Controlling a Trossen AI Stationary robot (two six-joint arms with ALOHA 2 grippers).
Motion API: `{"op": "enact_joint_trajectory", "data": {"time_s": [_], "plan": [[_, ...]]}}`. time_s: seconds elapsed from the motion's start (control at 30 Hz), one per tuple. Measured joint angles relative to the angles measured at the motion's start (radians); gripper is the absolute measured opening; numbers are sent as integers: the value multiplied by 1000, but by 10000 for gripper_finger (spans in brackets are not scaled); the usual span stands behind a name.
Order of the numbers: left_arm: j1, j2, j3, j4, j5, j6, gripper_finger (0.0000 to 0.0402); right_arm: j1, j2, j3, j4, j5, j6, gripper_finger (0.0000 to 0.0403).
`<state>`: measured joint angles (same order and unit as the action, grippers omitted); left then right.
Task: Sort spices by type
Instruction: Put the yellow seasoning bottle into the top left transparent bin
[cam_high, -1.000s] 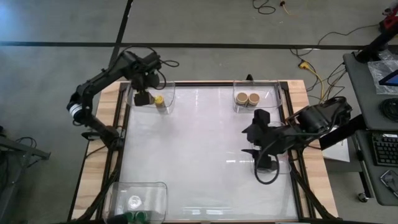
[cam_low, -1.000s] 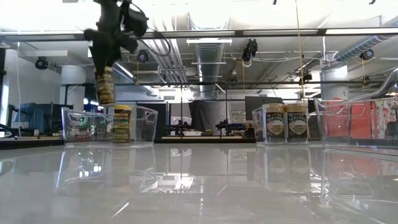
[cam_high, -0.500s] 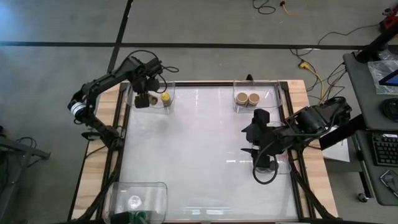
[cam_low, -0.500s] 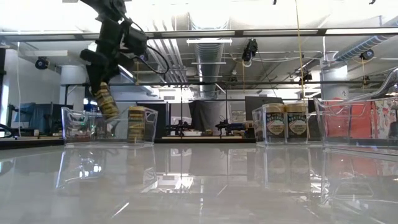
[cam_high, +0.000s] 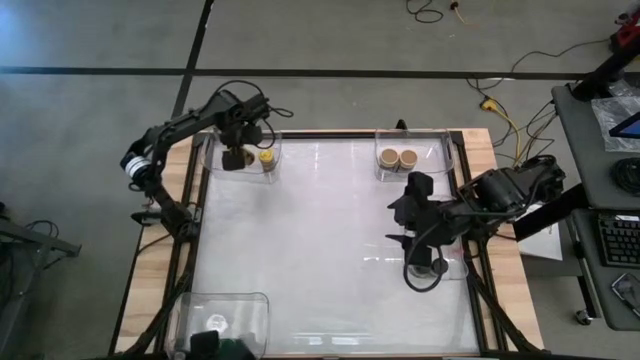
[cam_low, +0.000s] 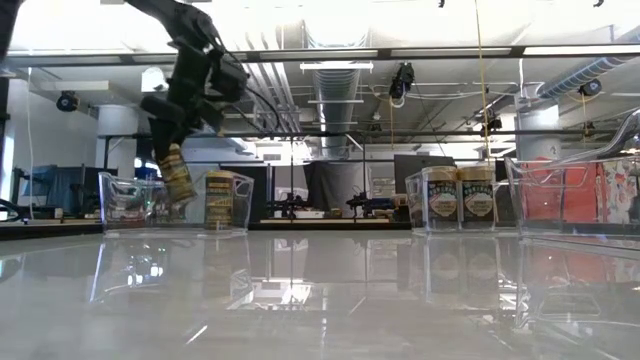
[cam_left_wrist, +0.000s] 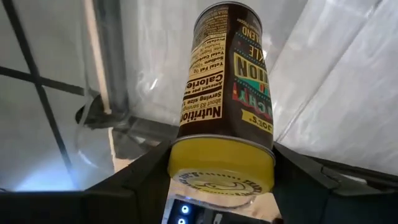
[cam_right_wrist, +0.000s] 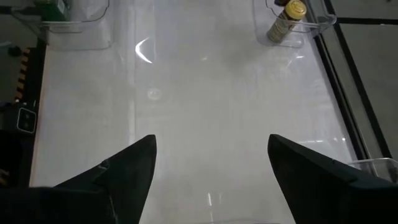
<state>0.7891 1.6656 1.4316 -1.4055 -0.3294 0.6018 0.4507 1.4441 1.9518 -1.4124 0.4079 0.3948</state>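
We take the clear tray (cam_high: 212, 152) at the table's far left corner as our landmark. Over it we see the left gripper (cam_high: 237, 157) clamped on a yellow-lidded spice jar (cam_left_wrist: 227, 118), held tilted inside the tray and not set down (the low view shows it leaning). Just beside it, in the same tray, a second yellow-lidded jar (cam_high: 266, 157) stands upright. Well to the right of that tray, two tan-lidded jars (cam_high: 398, 158) sit side by side in another clear tray (cam_high: 445, 152). Farther right and nearer the front, the right gripper (cam_right_wrist: 209, 167) hangs over bare table (cam_high: 320, 240), fingers spread and empty.
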Motion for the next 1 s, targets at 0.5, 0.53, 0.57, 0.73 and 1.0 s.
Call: {"op": "enact_joint_trajectory", "data": {"time_s": [0.5,0.53,0.57,0.73,1.0], "plan": [[-58,121,8,-22,45,-87,216,0,0,-5,4,40,14,290],[-58,121,8,-24,44,-97,222,0,0,-5,4,40,14,290],[-57,121,8,-27,45,-103,230,0,0,-5,5,41,14,291],[-58,118,8,-31,84,-110,262,0,0,-10,6,41,14,302],[-65,118,8,-33,86,-127,240,0,0,-10,9,41,14,318]]}}
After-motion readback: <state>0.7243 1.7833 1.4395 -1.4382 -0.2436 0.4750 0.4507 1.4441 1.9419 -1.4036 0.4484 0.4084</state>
